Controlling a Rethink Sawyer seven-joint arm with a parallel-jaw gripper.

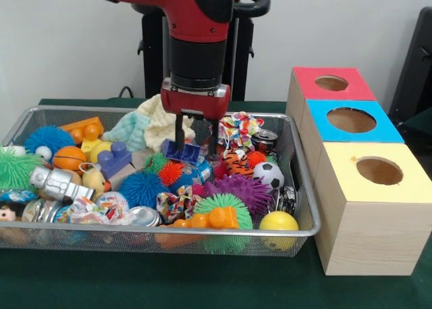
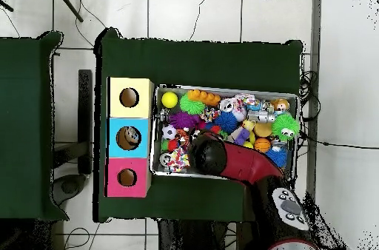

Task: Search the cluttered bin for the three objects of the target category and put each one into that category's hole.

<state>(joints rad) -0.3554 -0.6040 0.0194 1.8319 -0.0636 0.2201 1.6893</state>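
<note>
A shallow silver wire-mesh bin [image 1: 300, 181], crammed with bright toys, sits on the green table [image 1: 202, 285] beside three wooden boxes [image 1: 368, 208], its long side running across. The gripper [image 1: 196, 142] hangs inside, jaws spread, the left one at a blue block [image 1: 182, 150].

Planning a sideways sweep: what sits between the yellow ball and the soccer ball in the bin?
In the front view, a shiny silver object lies directly between the smooth yellow ball and the black-and-white soccer ball.
</note>
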